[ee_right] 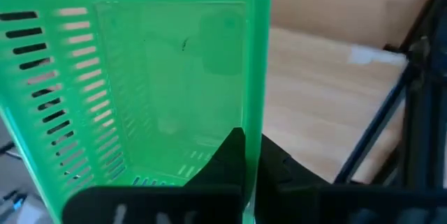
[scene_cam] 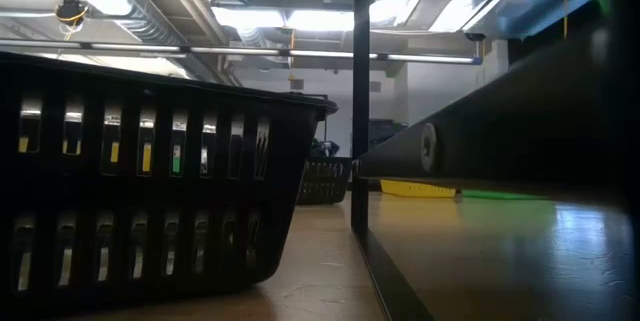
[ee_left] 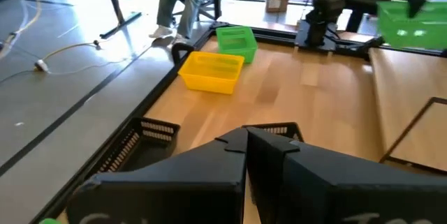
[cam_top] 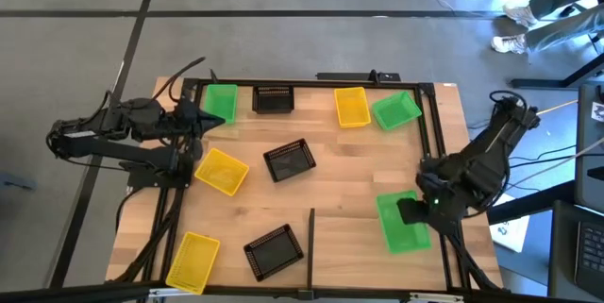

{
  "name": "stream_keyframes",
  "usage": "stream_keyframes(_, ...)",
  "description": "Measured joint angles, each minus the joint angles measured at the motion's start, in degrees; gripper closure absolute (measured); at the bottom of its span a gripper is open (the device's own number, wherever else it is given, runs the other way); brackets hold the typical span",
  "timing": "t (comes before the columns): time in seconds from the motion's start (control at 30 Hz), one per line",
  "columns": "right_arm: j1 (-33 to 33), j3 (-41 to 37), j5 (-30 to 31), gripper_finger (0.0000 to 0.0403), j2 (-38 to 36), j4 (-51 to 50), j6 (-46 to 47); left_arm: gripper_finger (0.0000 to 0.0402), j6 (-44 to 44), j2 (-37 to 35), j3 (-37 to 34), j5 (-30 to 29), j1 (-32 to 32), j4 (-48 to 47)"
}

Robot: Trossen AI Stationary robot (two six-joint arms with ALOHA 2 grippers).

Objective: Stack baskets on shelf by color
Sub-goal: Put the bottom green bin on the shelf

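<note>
Nine baskets show in the high view. My right gripper (cam_top: 415,210) is shut on a green basket (cam_top: 401,226) over the pale shelf (cam_top: 349,246) at the near right. Along the far edge sit a green (cam_top: 220,102), a black (cam_top: 274,99), a yellow (cam_top: 351,107) and another green basket (cam_top: 394,110). A yellow (cam_top: 222,171) and a black one (cam_top: 290,160) rest mid-table. A yellow (cam_top: 193,260) and a black one (cam_top: 274,251) sit near the front. My left gripper (cam_top: 206,119) is shut and hovers at the far left, holding nothing. My right gripper pinches one wall of the green basket at its rim (ee_right: 254,91), one finger (ee_right: 227,158) inside the basket and one (ee_right: 286,172) outside. The fingers slant down from above. The left wrist view shows the basket (ee_left: 412,18) lifted clear, about level.
A black frame (cam_top: 429,133) borders the table's far and right sides. A thin black bar (cam_top: 311,237) marks the shelf's left edge. In the low view a black basket (scene_cam: 150,191) fills the left foreground. A person's legs (ee_left: 181,4) show beyond the table's right edge.
</note>
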Motion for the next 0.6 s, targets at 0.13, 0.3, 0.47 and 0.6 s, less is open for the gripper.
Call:
stream_keyframes(0.13, 0.0, -3.0, 3.0, 0.0403, 1.5, 1.3, 0.0, 0.0401, 0.9, 0.0, 0.0, -2.0, 0.0, 0.0)
stream_keyframes(0.3, -0.2, -5.3, 0.1, 0.0403, 1.9, 6.2, 0.2, 0.0401, 0.9, 0.0, 0.0, -3.3, 0.0, 1.1)
stream_keyframes(0.47, 1.2, -8.0, -4.3, 0.0403, 1.9, 12.9, 0.5, 0.0401, 0.9, 0.0, 0.0, -5.7, 0.0, 2.1)
stream_keyframes(0.6, 2.7, -10.6, -10.6, 0.0403, 1.9, 16.7, 2.1, 0.0401, 0.9, 0.0, 0.0, -7.9, 0.0, 2.2)
